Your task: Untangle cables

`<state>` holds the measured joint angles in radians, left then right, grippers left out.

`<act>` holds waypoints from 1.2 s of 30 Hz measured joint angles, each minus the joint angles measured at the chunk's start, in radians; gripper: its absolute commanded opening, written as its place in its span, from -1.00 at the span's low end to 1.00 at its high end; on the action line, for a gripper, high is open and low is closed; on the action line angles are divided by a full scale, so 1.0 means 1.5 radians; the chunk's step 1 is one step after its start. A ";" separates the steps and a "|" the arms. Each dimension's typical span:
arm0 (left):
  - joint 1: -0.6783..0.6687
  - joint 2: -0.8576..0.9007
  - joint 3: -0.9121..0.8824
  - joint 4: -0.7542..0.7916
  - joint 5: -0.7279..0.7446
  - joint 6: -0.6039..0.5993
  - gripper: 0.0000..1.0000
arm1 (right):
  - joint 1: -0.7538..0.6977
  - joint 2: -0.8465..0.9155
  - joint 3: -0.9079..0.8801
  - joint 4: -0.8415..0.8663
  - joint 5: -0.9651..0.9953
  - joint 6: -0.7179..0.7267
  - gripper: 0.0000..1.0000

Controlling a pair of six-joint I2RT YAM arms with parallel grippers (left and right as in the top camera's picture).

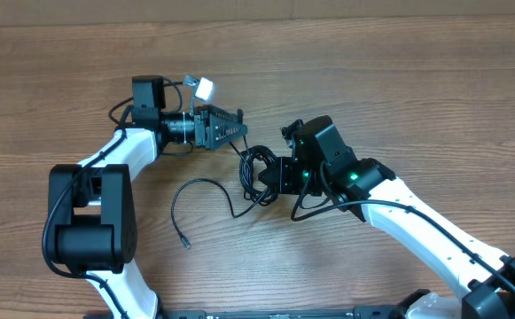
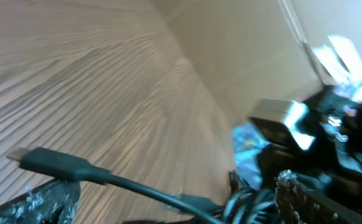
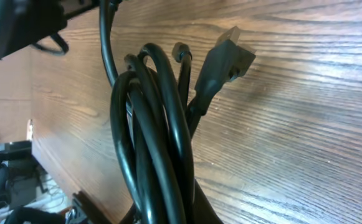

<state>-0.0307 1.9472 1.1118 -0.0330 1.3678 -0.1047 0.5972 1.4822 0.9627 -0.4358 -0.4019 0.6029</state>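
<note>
The cables (image 1: 257, 168) were held up over the middle of the bench (image 1: 399, 71), gathered into a tight bundle of black loops. The right hand (image 1: 275, 175) was clenched on that bundle from the right side. Its wrist view showed several strands running side by side down into the grip, with one flat plug (image 3: 227, 59) poking out above them. Pinning the knot this way likely served as an anchor, so that any pull from the other side would draw a strand out rather than drag the whole clump along. One loose strand (image 1: 206, 182) already curved away to the left and ended in a small plug (image 1: 184, 240) lying flat, well apart from the bundle. The left hand (image 1: 239, 131) sat just above and left of the bundle, released, with its fingers (image 2: 43, 200) spread wide. In its own blurred view a cable end crossed the gap between them without being gripped. It seemed lined up to close on a strand leading out of the knot, though which strand could not be told.
</note>
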 measured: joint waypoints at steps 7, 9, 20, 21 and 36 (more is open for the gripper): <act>0.000 0.000 0.000 -0.056 -0.155 -0.072 1.00 | 0.000 0.000 0.000 0.001 0.142 0.038 -0.93; 0.000 0.000 0.000 -0.056 -0.168 -0.084 1.00 | 0.000 0.000 0.000 0.007 0.176 0.043 -0.93; -0.007 0.000 0.000 -0.050 -0.192 -0.242 1.00 | 0.028 0.000 0.000 0.026 0.213 0.052 -0.93; -0.010 0.000 0.000 -0.050 -0.192 -0.251 1.00 | 0.032 0.000 0.000 0.034 0.214 0.052 -0.92; -0.031 0.000 0.000 -0.013 -0.117 -0.299 0.88 | 0.053 0.007 0.000 0.046 0.216 0.054 -0.93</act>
<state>-0.0772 1.9472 1.1114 -0.0528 1.1915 -0.5526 0.6769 1.4921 0.9627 -0.3676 -0.0780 0.6842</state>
